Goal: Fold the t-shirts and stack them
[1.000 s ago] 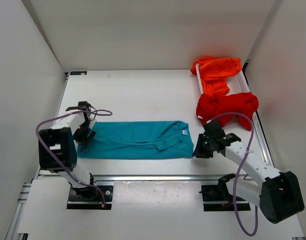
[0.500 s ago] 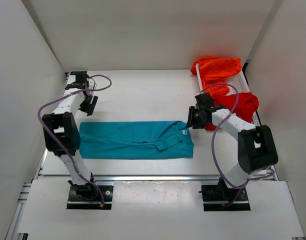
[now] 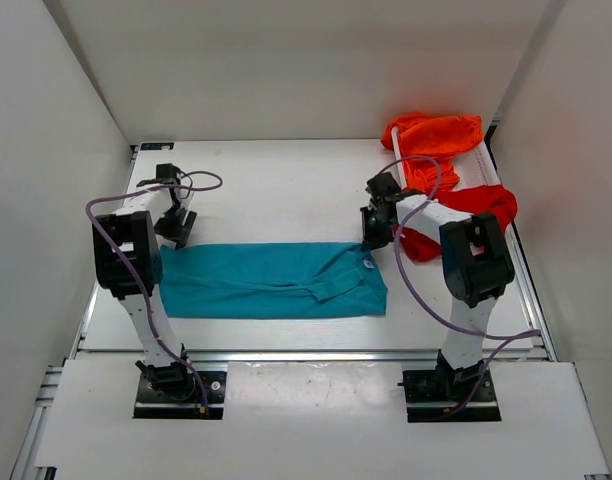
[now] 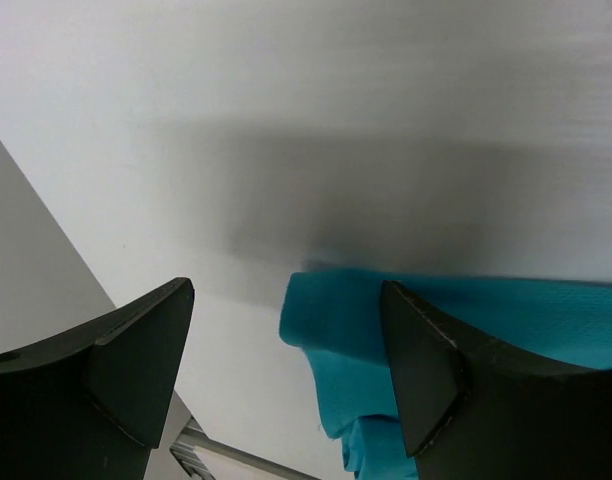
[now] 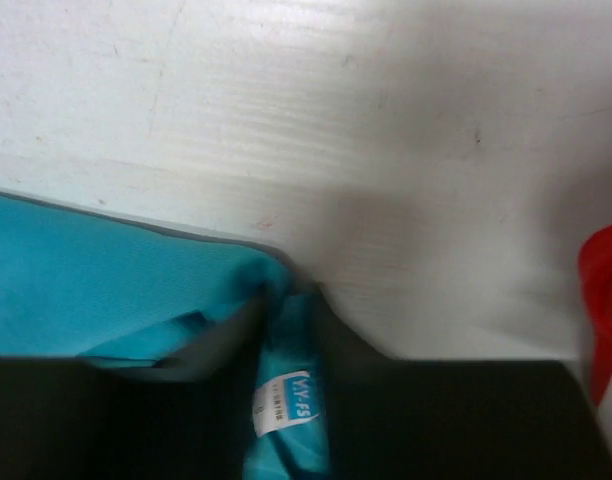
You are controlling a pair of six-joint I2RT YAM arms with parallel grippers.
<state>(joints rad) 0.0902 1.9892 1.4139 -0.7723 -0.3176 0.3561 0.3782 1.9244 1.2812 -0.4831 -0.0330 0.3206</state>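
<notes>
Top external view showed the teal-blue t-shirt (image 3: 271, 280) lying at centre awaiting a fold, the left gripper (image 3: 178, 228) spread empty at its ten o'clock corner, the right gripper (image 3: 374, 232) at two o'clock with hold unclear; both corners probably needed pinching.

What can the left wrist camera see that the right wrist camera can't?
Only the left wrist view shows the left tool, wide open near a corner of the teal t-shirt. Only the right wrist view shows the shirt's little white tag and a bit of the red t-shirt. Both show the teal t-shirt and the white table.
</notes>
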